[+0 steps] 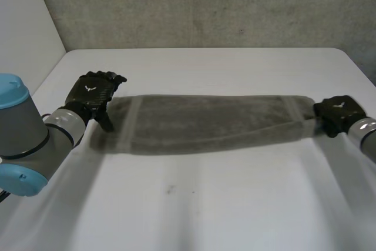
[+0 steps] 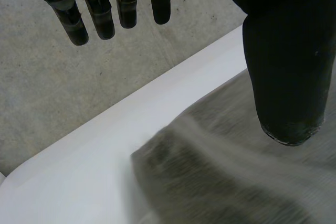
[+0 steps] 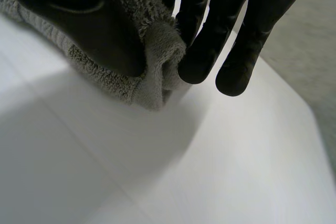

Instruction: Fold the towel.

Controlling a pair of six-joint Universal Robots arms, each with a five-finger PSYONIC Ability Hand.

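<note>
Closest to me, my left arm (image 1: 23, 133) comes in low over the white table (image 1: 194, 204), its grey joint and blue cap bulking at the near corner, the forearm reaching forward and inward. It ends in my left hand (image 1: 94, 93), which sits at the left end of the towel (image 1: 205, 123) with the back of the hand turned up. Its fingers (image 2: 97, 17) are straight and spread out past the towel's edge over bare table, and its thumb (image 2: 286, 66) hangs above the cloth, apart from them. That hand grips nothing.

On the other side, my right hand (image 1: 339, 113) is at the towel's right end, knuckles up, the wrist coming in from the table's right edge. There my thumb (image 3: 79, 19) presses down into the bunched grey pile and my fingertips (image 3: 205, 61) close against it from the far side, so the end of the cloth is pinched between them.

The towel lies as a long grey band across the middle of the table, stretched from one hand to the other. Beyond it the table runs on to a concrete wall (image 1: 205, 4).
</note>
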